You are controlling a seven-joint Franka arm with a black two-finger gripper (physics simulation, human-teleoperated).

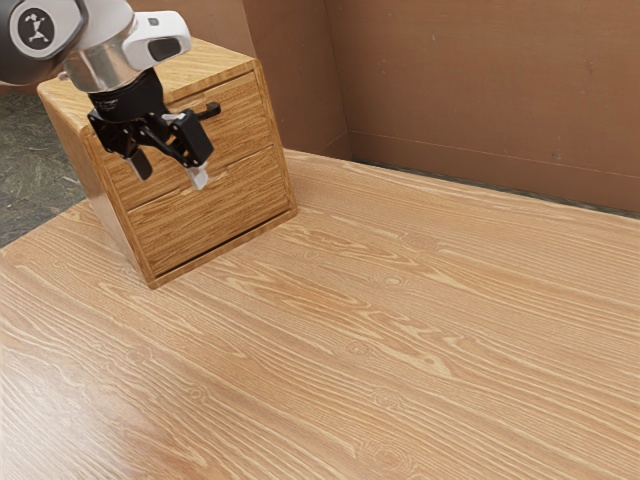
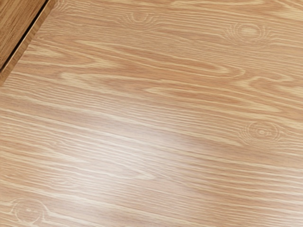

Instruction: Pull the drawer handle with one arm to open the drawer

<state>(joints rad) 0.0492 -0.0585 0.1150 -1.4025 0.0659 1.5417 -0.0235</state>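
**Hand open at the cabinet front, handle not yet taken**

Hand (image 1: 170, 174): the black fingers (image 1: 193, 150) are spread wide with nothing between them. It hovers close to the front of the cabinet (image 1: 230, 215), tips over the seam between the two drawers.

Handle (image 1: 207, 109): a short black bar on the upper drawer (image 1: 235, 120), just beside the hand toward the exterior view's right and a little above the fingertips. Not held. Both drawer fronts look flush, so shut.

Handling, by judgement:
- The handle is stiff, thin and probably smooth. Pinch across the bar near its middle so the pull runs straight out and the drawer does not rack.
- The drawer is likely light.
- The cabinet is small with no fastening visible, so a hard tug may drag it along.

Room:
- The cabinet sits at the far corner of the bench (image 1: 420, 330), near the side edge where the floor (image 1: 30, 170) shows, with the wall (image 1: 480, 80) behind.
- Open bench lies in front of the drawers, with ample run for the pull.
- In the wrist view, the cabinet base (image 2: 12, 28) is in the top left corner.
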